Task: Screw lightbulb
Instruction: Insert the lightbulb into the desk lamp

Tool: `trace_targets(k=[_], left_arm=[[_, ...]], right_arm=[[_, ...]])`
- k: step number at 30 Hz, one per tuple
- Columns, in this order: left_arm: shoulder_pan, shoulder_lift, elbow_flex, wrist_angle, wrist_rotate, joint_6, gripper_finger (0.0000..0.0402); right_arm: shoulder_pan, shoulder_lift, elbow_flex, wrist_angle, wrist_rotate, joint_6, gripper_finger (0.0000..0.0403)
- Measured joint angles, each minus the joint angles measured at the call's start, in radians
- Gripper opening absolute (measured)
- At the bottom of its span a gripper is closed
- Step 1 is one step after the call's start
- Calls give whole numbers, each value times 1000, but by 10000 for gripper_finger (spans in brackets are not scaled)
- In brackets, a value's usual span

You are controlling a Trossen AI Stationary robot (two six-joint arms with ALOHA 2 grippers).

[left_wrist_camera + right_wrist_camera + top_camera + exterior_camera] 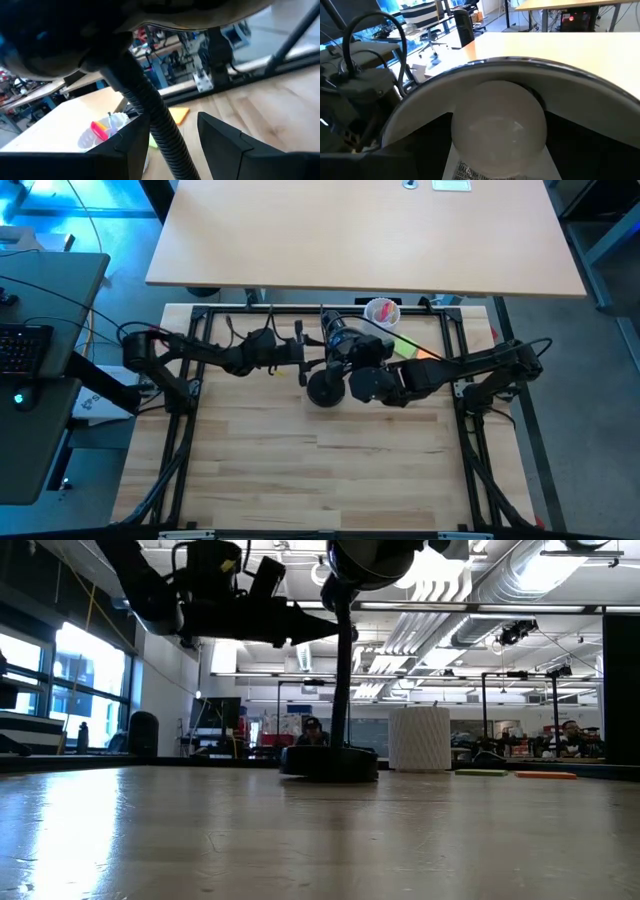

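You're mid-insertion — the right end effector [495, 165] is closed around the lightbulb [497, 125], which sits inside the lamp head [520, 75]. The left end effector [175, 145] straddles the lamp's neck [155, 120], fingers parted. Next, I'd judge — twist while staying square to the socket.

open-plan robotics lab — exposed ceiling ducts [500, 585], workbenches [560, 40], wheeled office chairs [427, 20]
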Motion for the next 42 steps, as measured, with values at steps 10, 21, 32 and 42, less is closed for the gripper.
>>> trace_targets(k=[10, 21, 32, 42], left_arm=[[6, 157, 23, 256, -19, -99, 161], [3, 199, 65, 257, -33, -49, 80], [0, 200, 60, 234, -27, -38, 2], [-23, 195, 60, 169, -122, 49, 1]], right_arm=[[-6, 0, 0, -3, 17, -11, 288], [-11, 0, 2, -20, -10, -19, 288], [-10, 0, 2, -15, -6, -145, 288], [14, 0, 2, -22, 59, -202, 288]])
